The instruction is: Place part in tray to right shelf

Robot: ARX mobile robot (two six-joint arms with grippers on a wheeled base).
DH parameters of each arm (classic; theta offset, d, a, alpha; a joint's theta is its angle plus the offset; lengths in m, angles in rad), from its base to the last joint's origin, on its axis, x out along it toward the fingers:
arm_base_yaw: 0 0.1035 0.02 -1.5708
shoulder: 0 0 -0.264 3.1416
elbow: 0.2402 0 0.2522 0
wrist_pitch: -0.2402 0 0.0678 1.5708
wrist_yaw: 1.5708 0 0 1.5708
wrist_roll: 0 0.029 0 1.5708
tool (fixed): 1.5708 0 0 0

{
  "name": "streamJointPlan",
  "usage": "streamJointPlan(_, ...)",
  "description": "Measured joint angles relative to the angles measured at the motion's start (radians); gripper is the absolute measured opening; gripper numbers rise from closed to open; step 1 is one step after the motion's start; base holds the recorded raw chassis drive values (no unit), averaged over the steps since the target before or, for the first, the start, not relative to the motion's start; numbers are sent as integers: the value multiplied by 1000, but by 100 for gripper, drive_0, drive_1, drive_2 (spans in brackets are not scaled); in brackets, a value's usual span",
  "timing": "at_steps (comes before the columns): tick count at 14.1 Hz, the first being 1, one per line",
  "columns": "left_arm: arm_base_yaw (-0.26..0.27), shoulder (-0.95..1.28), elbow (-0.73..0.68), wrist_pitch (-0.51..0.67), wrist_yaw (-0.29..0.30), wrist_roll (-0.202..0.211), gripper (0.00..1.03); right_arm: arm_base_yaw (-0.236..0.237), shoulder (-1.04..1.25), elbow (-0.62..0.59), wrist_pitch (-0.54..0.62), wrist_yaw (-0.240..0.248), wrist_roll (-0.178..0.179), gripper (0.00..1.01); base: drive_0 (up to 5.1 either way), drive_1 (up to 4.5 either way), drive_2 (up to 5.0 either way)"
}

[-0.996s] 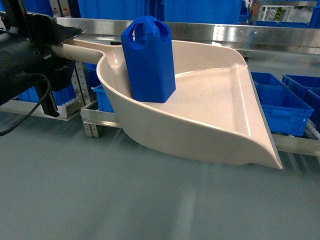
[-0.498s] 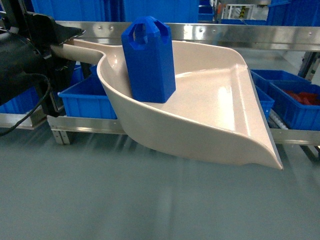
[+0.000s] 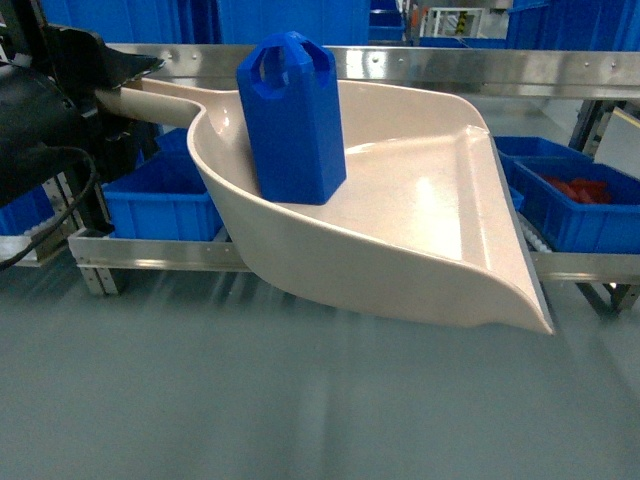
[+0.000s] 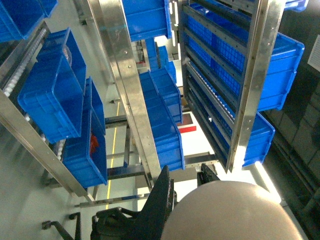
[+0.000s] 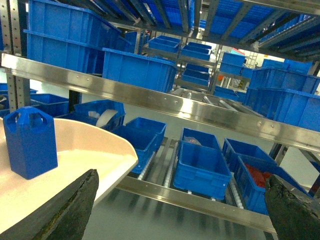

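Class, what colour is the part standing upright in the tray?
Bright blue. The part stands in the beige tray; the head view shows it best.

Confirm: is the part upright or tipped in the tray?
Upright. The part stands on its base at the back of the tray, handle hole on top; the right wrist view shows the same.

Bright, even overhead light w/ glare on my tray [image 3: 430, 200]; floor [image 3: 300, 400] streaked w/ motion blur; my left wrist view tilted, rails converging.
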State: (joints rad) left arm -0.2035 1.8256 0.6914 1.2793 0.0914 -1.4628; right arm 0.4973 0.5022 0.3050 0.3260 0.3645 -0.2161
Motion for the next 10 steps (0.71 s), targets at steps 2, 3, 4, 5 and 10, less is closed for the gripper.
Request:
streamJointPlan(2, 1, 0, 0, 0, -5, 0, 12, 0, 0, 0, 0, 0, 0, 98, 0, 0, 0)
streamJointPlan(3, 0, 0, 0, 0, -3, 0, 12, 0, 0, 0, 1, 0, 0, 98, 0, 0, 0)
streamJointPlan(4, -3, 0, 0, 1, -2, 0, 12, 0, 0, 0, 1, 0, 0, 98, 0, 0, 0)
streamJointPlan(5, -3, 0, 0, 5, -2, 0, 12, 0, 0, 0, 2, 0, 0, 98, 0, 0, 0)
streamJointPlan(10, -2, 0, 0, 0, -3, 0, 12, 0, 0, 0, 0, -1, 2, 98, 0, 0, 0)
